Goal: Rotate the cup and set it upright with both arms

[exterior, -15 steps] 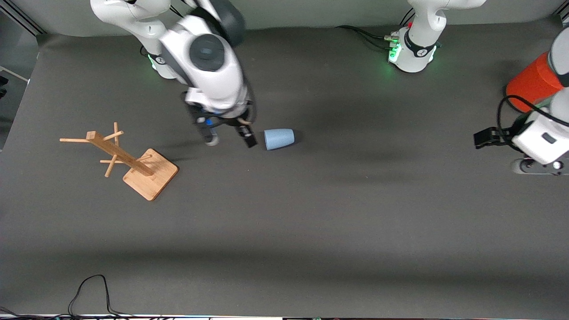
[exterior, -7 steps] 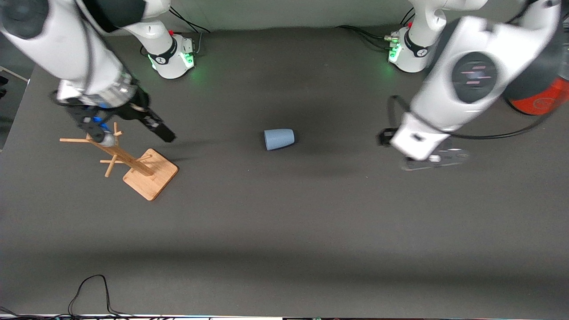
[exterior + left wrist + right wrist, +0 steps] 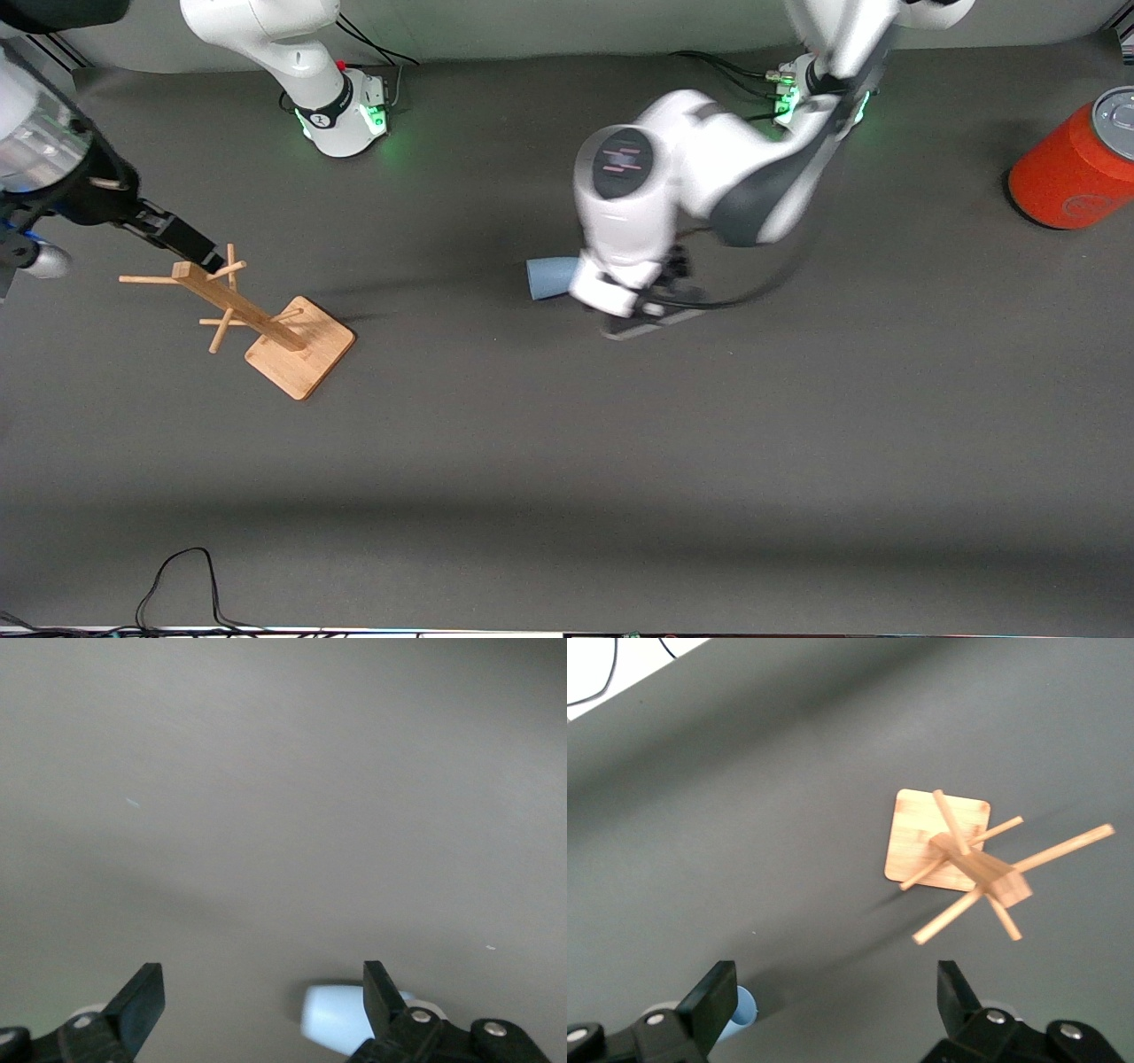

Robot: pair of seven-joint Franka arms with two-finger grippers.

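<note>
High front camera over the whole table (image 3: 567,461); wrist cameras downward, all sharing the cup (image 3: 547,276).

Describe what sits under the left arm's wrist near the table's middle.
The small light-blue plastic cup lies on its side there, its end nearest the open left gripper hidden beneath the wrist. Whether anything touches it is unseen.

A wooden rack (image 3: 257,319), an orange cylinder (image 3: 1072,168), a black cable (image 3: 182,576).
</note>
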